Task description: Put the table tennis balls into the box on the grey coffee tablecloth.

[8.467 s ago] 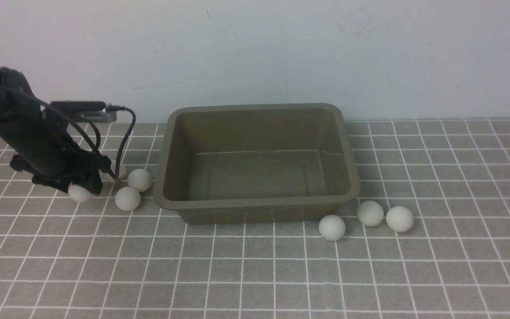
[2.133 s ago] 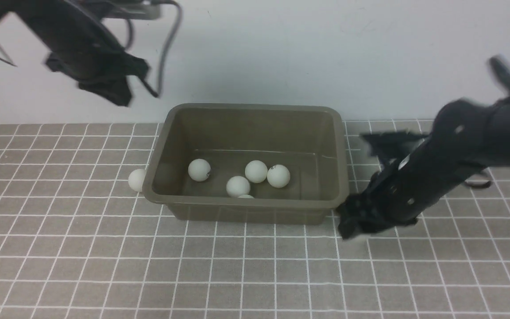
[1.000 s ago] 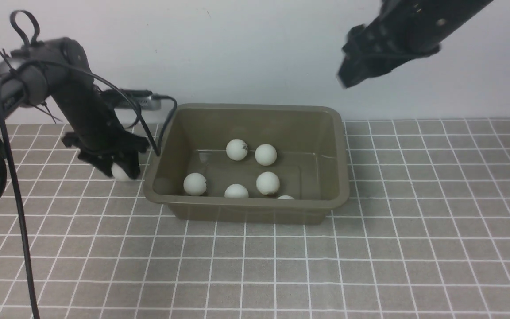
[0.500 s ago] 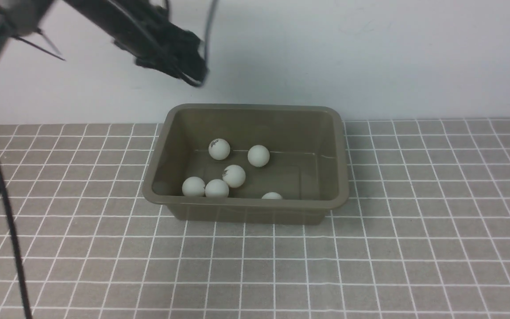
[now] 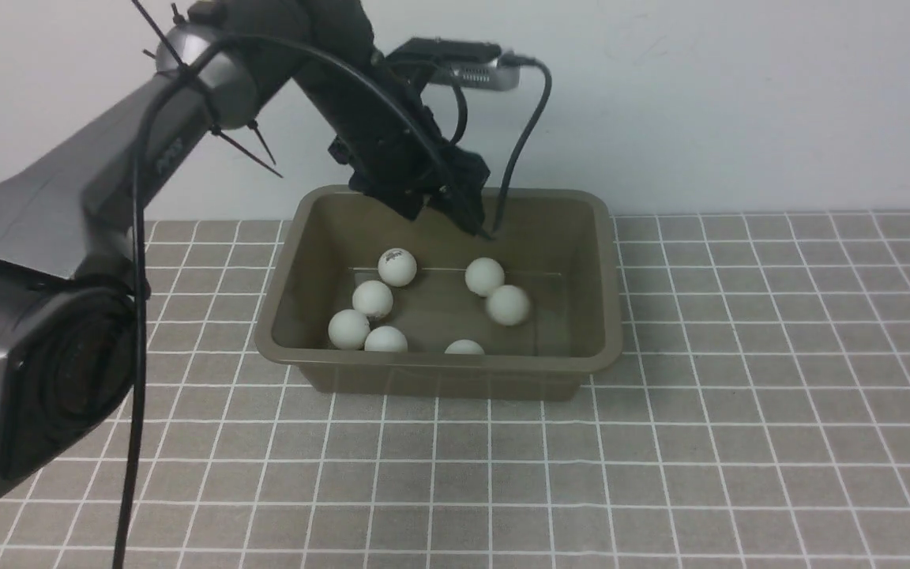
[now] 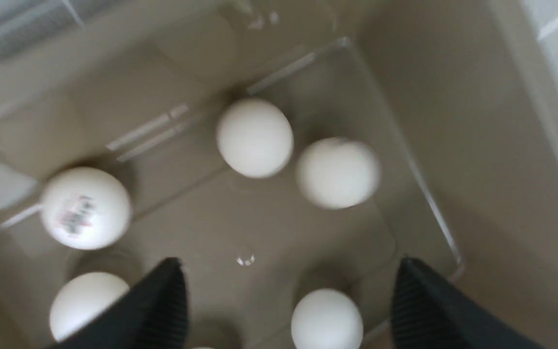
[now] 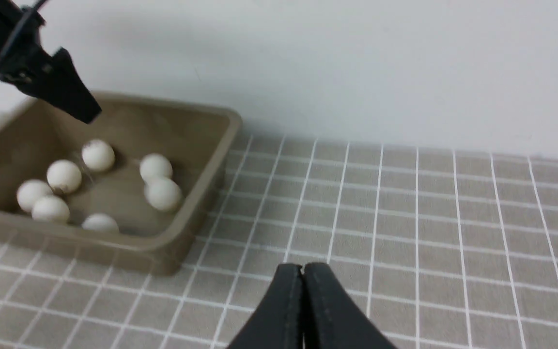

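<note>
The olive-brown box [image 5: 439, 365] stands on the grey coffee tablecloth [image 5: 739, 411]. Several white table tennis balls lie on its floor, among them one with a logo [image 5: 397, 266] and a blurred one [image 5: 508, 305] at the right. My left gripper [image 5: 456, 212] hangs over the box's back wall. In the left wrist view it [image 6: 289, 261] is open, its dark fingers [image 6: 167, 305] wide apart with nothing between them, above the balls [image 6: 255, 138]. My right gripper [image 7: 302, 266] is shut and empty over the cloth [image 7: 405, 218], right of the box [image 7: 114, 245]; it is outside the front view.
A white wall [image 5: 739, 95] rises right behind the box. The left arm [image 5: 107, 174] reaches across from the near left, and its camera cable [image 5: 520, 142] hangs down toward the box's back rim.
The left arm has swung from high behind the box's left to just above its back wall. One more ball lies in the box, and the others have shifted. The right arm has left the front view.
</note>
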Robot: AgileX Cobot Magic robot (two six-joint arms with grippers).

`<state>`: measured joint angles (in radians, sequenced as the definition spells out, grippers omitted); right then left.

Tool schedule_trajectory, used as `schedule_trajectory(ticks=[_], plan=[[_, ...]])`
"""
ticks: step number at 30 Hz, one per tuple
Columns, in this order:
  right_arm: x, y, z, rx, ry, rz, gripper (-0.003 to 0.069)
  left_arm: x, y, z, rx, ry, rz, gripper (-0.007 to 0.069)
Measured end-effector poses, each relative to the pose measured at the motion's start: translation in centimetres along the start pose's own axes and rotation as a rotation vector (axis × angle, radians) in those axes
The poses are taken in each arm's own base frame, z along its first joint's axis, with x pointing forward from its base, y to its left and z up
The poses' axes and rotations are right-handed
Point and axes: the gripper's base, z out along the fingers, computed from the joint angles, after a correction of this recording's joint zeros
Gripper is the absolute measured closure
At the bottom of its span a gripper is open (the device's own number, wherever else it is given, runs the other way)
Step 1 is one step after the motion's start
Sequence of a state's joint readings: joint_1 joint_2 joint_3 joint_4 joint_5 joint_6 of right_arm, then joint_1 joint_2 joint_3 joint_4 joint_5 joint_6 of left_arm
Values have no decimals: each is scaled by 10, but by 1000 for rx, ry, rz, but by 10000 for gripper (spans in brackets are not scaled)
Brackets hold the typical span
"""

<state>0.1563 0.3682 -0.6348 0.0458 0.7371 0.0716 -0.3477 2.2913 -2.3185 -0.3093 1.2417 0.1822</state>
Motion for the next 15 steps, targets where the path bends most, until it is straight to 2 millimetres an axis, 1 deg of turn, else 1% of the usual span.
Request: schedule_trajectory(ticks=[1, 2, 3, 4, 5, 6, 7, 8, 9, 12, 13, 14, 15], plan=[[4, 0, -4, -4, -26, 12, 673, -2, -1, -8, -13, -19, -2, 230], [8, 0, -13, -12, -92, 32, 673, -5, -4, -24, -37, -50, 0, 362], [8, 0, -13, -13, -97, 32, 673, -6, -4, -27, -40, -55, -1, 403], [15, -1, -22, -21, -175, 56, 673, -8, -9, -50, -61, -92, 12, 529], [15, -1, -23, -22, -189, 58, 673, -8, -10, -53, -64, -97, 13, 539], [22, -2, -29, -25, -251, 77, 673, -9, -17, -77, -75, -140, 23, 588], [22, -2, -30, -25, -264, 74, 673, -9, -18, -81, -76, -147, 25, 588], [29, -4, -36, -26, -320, 91, 673, -8, -25, -107, -84, -194, 36, 612], [34, -5, -39, -26, -371, 102, 673, -5, -32, -130, -86, -231, 44, 623], [42, -8, -39, -16, -432, 117, 673, 6, -48, -179, -91, -308, 64, 629], [43, -9, -38, -8, -434, 118, 673, 11, -51, -189, -94, -319, 66, 629], [44, -10, -37, 1, -444, 117, 673, 17, -55, -200, -95, -333, 70, 629], [45, -11, -36, 13, -447, 115, 673, 26, -61, -219, -100, -353, 76, 629]])
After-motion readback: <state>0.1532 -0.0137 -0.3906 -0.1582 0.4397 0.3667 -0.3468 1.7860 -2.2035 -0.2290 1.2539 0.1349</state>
